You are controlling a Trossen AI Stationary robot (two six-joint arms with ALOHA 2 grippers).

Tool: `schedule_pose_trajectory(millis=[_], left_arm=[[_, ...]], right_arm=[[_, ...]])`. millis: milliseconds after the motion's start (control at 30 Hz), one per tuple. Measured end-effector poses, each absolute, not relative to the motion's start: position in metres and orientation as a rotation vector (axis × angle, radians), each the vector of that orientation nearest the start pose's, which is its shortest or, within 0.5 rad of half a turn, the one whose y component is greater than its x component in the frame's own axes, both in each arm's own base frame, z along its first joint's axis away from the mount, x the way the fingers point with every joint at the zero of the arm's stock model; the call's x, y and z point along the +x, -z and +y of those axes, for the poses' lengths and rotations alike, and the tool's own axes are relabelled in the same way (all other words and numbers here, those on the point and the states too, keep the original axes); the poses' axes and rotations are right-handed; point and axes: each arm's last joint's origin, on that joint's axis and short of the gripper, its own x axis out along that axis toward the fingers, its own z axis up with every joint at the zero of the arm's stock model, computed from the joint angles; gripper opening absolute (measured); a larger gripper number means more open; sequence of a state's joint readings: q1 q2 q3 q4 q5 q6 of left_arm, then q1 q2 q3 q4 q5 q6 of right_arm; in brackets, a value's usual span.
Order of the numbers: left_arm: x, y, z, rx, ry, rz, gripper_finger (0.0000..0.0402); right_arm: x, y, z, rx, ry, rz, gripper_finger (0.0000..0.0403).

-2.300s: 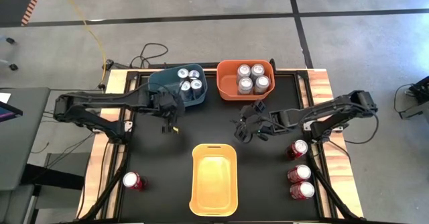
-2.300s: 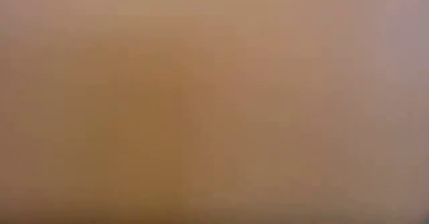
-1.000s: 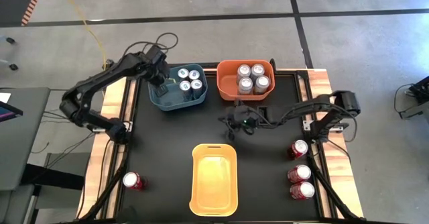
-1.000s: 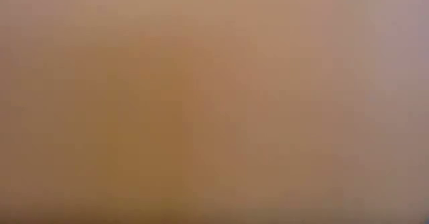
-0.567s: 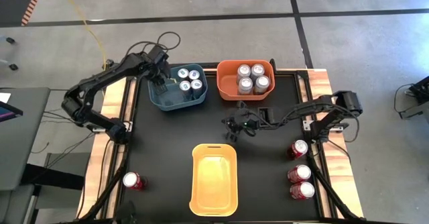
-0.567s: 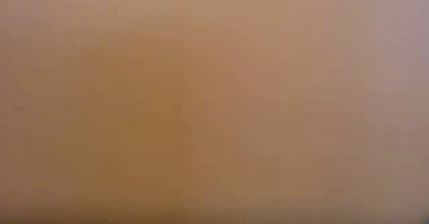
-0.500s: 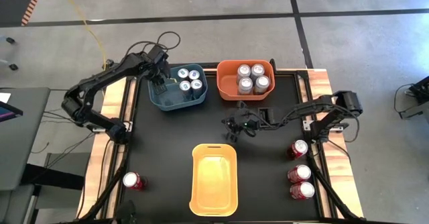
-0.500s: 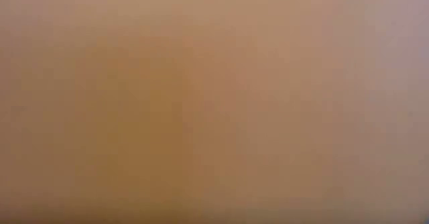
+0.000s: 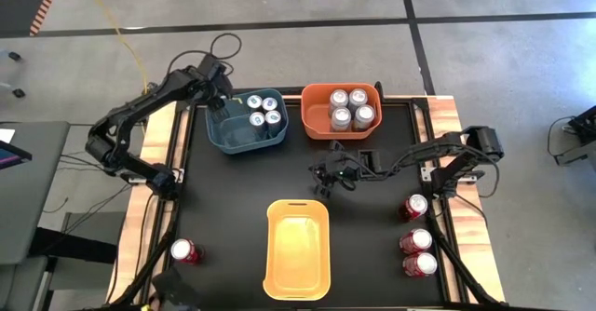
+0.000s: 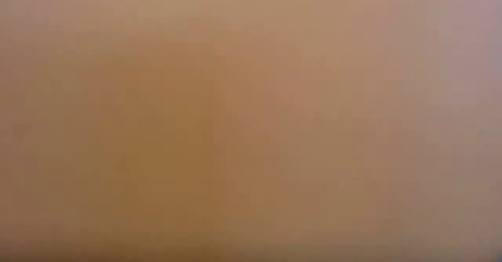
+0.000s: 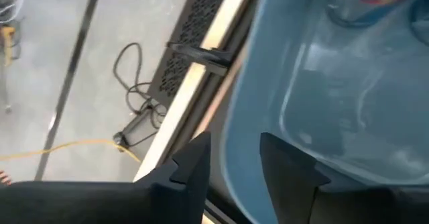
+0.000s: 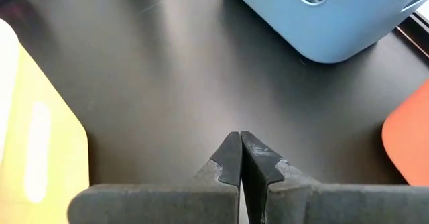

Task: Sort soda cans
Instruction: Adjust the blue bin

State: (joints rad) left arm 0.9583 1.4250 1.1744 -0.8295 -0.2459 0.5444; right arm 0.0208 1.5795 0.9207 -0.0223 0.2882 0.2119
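Observation:
Several blue soda cans (image 9: 264, 112) stand in the blue bin (image 9: 233, 136) at the far left. Several silver ones (image 9: 349, 107) stand in the orange bin (image 9: 317, 125). Red cans stand on the black mat: one at the near left (image 9: 185, 250), three by the right edge (image 9: 415, 241). My left gripper (image 11: 234, 160) is open astride the blue bin's far-left rim (image 11: 241, 127), one finger outside the wall and one inside. My right gripper (image 12: 240, 153) is shut, low over the bare mat (image 9: 321, 176) between the orange bin and the yellow bin (image 9: 299, 249). My left gripper comes from above with the blue bin's rim (image 11: 238, 143) between its fingers; I cannot tell whether either finger touches the wall. The bin stands flat on the mat.
The yellow bin sits at the near middle of the mat. Wooden table edges (image 9: 158, 115) flank the mat. A dark shape (image 9: 172, 288) shows at the near-left corner. An orange-brown surface (image 10: 251, 121) fills the low view.
My left gripper has drawn a little toward the table's far edge, at the blue bin's far-left corner; the bin has stayed in place. A dark shape has come into view at the near-left corner.

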Motion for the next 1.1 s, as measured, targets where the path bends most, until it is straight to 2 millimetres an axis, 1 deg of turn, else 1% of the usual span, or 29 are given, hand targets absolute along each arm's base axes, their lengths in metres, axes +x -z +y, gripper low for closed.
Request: schedule_pose_trajectory(millis=[167,500,633,867,1000,1100], left_arm=[[0.155,-0.277,0.232,0.032,-0.682,1.294,0.0108],[0.153,-0.275,0.234,0.023,-0.687,1.298,0.0108],[0.155,-0.265,0.239,-0.011,-0.674,1.328,0.0108],[0.163,-0.237,0.253,-0.045,-0.640,1.421,0.0106],[0.164,-0.231,0.254,-0.081,-0.646,1.442,0.0082],[0.163,-0.233,0.253,-0.119,-0.683,1.433,0.0047]], right_arm=[[0.327,-0.205,-0.001,0.097,0.327,0.645,0.0023],[0.327,-0.205,-0.001,0.096,0.326,0.646,0.0023],[0.327,-0.204,0.000,0.092,0.321,0.649,0.0023],[0.325,-0.202,0.000,0.087,0.324,0.680,0.0024],[0.324,-0.201,0.000,0.085,0.324,0.691,0.0024],[0.324,-0.201,0.000,0.085,0.324,0.692,0.0024]])
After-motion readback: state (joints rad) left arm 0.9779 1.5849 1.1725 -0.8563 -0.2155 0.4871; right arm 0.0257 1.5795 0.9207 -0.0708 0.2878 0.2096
